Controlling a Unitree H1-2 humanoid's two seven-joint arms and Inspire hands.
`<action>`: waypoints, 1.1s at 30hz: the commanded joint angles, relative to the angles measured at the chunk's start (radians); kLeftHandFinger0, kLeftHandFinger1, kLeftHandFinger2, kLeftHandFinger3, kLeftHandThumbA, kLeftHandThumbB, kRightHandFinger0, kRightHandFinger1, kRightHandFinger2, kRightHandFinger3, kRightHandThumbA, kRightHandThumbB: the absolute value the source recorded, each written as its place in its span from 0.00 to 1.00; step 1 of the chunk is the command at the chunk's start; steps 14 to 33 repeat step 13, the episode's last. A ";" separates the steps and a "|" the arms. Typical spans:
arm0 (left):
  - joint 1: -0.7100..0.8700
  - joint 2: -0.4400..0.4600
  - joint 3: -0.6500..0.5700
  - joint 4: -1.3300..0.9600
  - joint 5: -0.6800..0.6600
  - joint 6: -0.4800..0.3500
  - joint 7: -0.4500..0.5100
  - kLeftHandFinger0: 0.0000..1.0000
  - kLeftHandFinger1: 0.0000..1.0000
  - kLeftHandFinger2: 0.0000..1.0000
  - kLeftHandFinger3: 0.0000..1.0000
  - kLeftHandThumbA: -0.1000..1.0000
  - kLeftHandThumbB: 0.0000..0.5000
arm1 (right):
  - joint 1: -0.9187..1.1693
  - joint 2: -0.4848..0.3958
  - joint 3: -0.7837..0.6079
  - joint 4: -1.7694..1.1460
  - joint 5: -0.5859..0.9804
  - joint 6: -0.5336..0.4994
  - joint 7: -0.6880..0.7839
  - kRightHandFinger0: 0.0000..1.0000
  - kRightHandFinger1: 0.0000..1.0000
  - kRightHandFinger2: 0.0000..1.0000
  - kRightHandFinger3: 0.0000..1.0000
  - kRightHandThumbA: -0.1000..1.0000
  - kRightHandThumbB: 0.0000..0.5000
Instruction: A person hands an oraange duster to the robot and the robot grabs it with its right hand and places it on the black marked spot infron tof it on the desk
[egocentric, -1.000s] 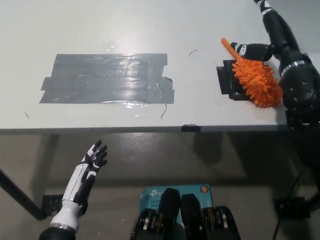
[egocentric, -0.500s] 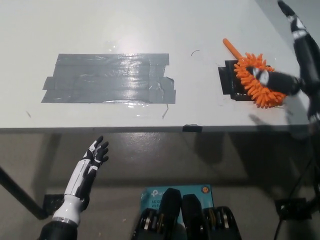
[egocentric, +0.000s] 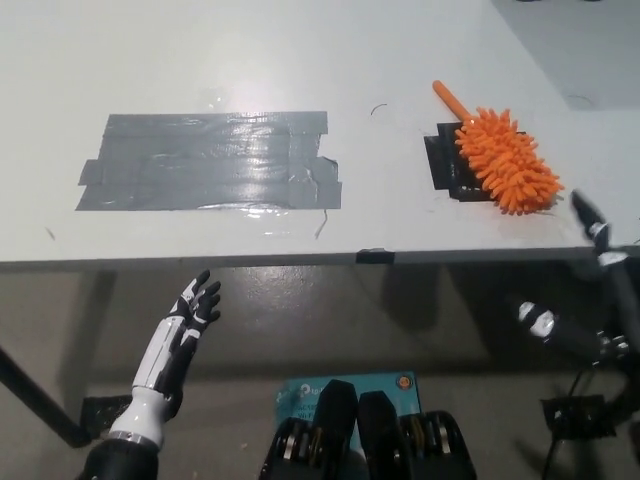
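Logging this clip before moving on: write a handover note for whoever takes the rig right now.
Right hand: open, holding nothing, low at the desk's right edge, clear of the duster.
Left hand: open, resting below the desk's front edge.
Orange duster: lies on the desk, its head over the black marked spot, handle pointing away.
Done: grasp, placement.
Left: nothing apparent.

You can make out only one printed item: a teal box (egocentric: 345, 384) on the floor under the desk, bearing a small white logo and an orange round sticker. The logo is too blurred to read with certainty, and nothing else carries legible text.
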 joint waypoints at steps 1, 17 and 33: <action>0.028 0.004 -0.016 -0.037 0.014 -0.037 -0.009 1.00 1.00 1.00 1.00 0.87 0.35 | 0.010 0.047 0.031 0.201 0.077 -0.204 -0.007 1.00 1.00 1.00 1.00 0.90 0.28; 0.037 0.004 -0.019 -0.042 0.006 -0.037 -0.010 1.00 1.00 1.00 1.00 0.84 0.36 | 0.017 0.026 0.051 0.286 0.095 -0.243 0.032 1.00 1.00 1.00 1.00 0.90 0.28; 0.037 0.004 -0.019 -0.042 0.006 -0.037 -0.010 1.00 1.00 1.00 1.00 0.84 0.36 | 0.017 0.026 0.051 0.286 0.095 -0.243 0.032 1.00 1.00 1.00 1.00 0.90 0.28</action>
